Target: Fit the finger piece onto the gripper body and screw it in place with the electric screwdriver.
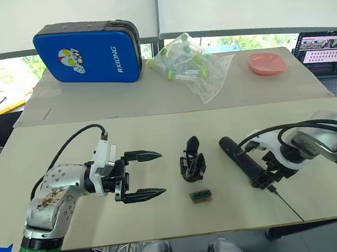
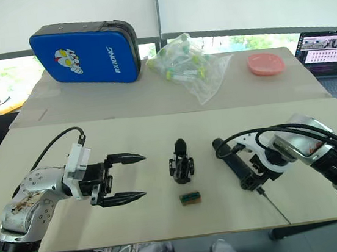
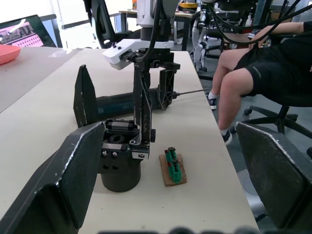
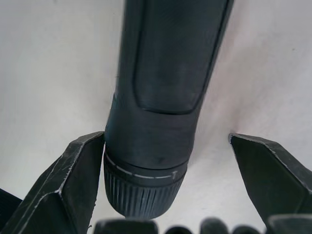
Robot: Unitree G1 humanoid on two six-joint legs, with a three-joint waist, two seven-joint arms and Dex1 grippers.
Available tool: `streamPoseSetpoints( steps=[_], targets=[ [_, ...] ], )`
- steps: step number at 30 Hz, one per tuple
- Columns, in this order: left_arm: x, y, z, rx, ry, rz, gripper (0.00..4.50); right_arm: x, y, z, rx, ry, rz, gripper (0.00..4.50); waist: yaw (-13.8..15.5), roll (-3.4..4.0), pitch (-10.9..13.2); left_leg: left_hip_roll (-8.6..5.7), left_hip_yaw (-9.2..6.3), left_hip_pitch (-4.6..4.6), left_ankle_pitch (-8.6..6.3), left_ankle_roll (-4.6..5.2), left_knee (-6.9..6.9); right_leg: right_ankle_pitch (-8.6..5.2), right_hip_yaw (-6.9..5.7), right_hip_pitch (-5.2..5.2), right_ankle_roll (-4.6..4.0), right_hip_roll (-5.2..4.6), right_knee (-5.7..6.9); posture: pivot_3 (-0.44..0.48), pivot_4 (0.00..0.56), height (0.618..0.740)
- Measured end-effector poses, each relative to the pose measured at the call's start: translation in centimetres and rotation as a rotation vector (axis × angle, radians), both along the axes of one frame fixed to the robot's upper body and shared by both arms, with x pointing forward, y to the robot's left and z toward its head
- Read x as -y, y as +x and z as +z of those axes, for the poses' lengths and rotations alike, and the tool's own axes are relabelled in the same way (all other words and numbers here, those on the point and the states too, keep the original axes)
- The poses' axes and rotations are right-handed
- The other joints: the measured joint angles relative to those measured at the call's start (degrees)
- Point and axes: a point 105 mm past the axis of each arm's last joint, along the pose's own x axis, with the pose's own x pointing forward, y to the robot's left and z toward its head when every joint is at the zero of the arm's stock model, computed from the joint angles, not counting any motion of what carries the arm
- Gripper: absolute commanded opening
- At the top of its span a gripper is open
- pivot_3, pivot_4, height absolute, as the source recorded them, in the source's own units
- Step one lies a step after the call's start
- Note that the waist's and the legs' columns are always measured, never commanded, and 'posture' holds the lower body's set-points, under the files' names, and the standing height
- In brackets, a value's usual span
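Right wrist view: right gripper [image 4: 161,195] jaws open around electric screwdriver [image 4: 161,97]; left gripper [image 1: 144,175] jaws wide, empty.

Electric screwdriver [image 4: 161,97] lying between the spread fingers [image 4: 58,190] of the right claw [image 4: 165,183]

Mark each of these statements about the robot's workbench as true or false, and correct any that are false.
1. The left gripper is open and holds nothing. True.
2. The electric screwdriver stands upright in a holder. False: it lies flat on the table, between the right gripper's open fingers.
3. The gripper body stands on the table between the two arms. True.
4. The small green-and-brown block sits on top of the blue case. False: it lies on the table just in front of the gripper body.
5. The pink dish holds the bag of tubes. False: the bag lies apart from it, beside the blue case.
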Motion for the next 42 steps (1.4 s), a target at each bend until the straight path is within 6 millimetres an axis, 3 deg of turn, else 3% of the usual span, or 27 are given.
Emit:
streamPoseSetpoints(
  steps=[6, 7, 10, 16, 23, 28, 31, 36, 42],
  targets=[
    [0.1, -0.2, -0.1, -0.002, 0.005, -0.024, 4.50, 0.5, 0.5, -0.1, 0.017, -0.033, 0.013, 2.02, 0.0, -0.06, 0.0, 0.01, 0.00, 0.00, -0.01, -0.02, -0.01, -0.08, 0.01, -0.02, -0.16, -0.01, -0.01, 0.000, 0.150, 0.740],
    [0.1, -0.3, -0.1, -0.001, 0.006, -0.029, 4.50, 0.5, 0.5, -0.1, 0.020, -0.031, 0.022, 1.91, 0.0, -0.06, 0.0, 0.03, 0.00, 0.00, -0.01, -0.03, -0.02, -0.08, 0.01, -0.02, -0.16, 0.01, -0.02, 0.000, 0.150, 0.740],
    [0.2, -0.4, -0.2, 0.002, 0.007, -0.038, 4.50, 0.5, 0.5, 0.0, 0.025, -0.023, 0.031, 1.91, 0.0, -0.06, 0.0, 0.04, 0.01, 0.00, 0.00, -0.03, -0.02, -0.06, 0.01, -0.03, -0.12, 0.01, -0.01, 0.000, 0.150, 0.740],
    [0.2, -0.5, -0.3, 0.000, 0.013, -0.052, 4.50, 2.6, -0.5, 0.8, 0.035, -0.004, 0.014, 1.91, 0.5, 0.28, 0.2, -0.07, 0.09, -0.16, 0.00, -0.02, -0.02, -0.03, 0.05, -0.17, 0.00, -0.11, -0.03, 0.000, 0.150, 0.740],
    [-0.7, -0.4, -0.7, -0.022, 0.054, -0.056, 4.50, 3.5, -1.4, 7.2, 0.260, 0.209, -0.023, 1.91, 0.3, 0.66, 0.4, 0.01, 0.06, -0.15, 0.11, -0.15, -0.10, 0.03, 0.01, 0.02, 0.31, 0.03, 0.02, 0.000, 0.150, 0.740],
    [-1.5, -0.2, -2.4, -0.014, 0.136, -0.041, 4.50, 3.0, -2.5, 10.1, 0.493, 0.439, -0.012, 1.91, 0.3, 0.66, 0.4, 0.03, 0.06, -0.13, -0.01, 0.03, -0.09, 0.05, 0.00, 0.05, 0.30, 0.05, 0.02, 0.000, 0.150, 0.740],
    [-2.1, -0.3, -4.2, -0.062, 0.172, -0.008, 4.50, 1.9, -3.6, 11.1, 0.653, 0.564, 0.051, 1.91, 0.4, 0.70, 0.4, 0.03, 0.00, -0.12, -0.03, 0.07, -0.06, 0.05, 0.00, 0.03, 0.32, 0.06, 0.01, 0.000, 0.150, 0.740],
    [-1.5, -0.5, -6.5, -0.085, 0.181, 0.032, 4.50, -2.3, -6.2, 13.2, 0.980, 0.873, 0.202, 1.91, 0.5, 0.71, 0.4, 0.08, -0.15, -0.06, -0.05, 0.04, -0.07, 0.03, -0.05, 0.05, 0.33, 0.09, -0.04, 0.000, 0.150, 0.740],
    [-0.7, -0.6, -8.1, -0.069, 0.172, 0.100, 4.50, -6.3, -8.8, 11.8, 1.083, 1.001, 0.308, 1.91, 0.2, 0.73, 0.4, 0.05, -0.08, -0.07, -0.08, 0.06, -0.07, 0.01, 0.05, 0.01, 0.28, 0.05, -0.06, 0.000, 0.150, 0.740]
  ],
)
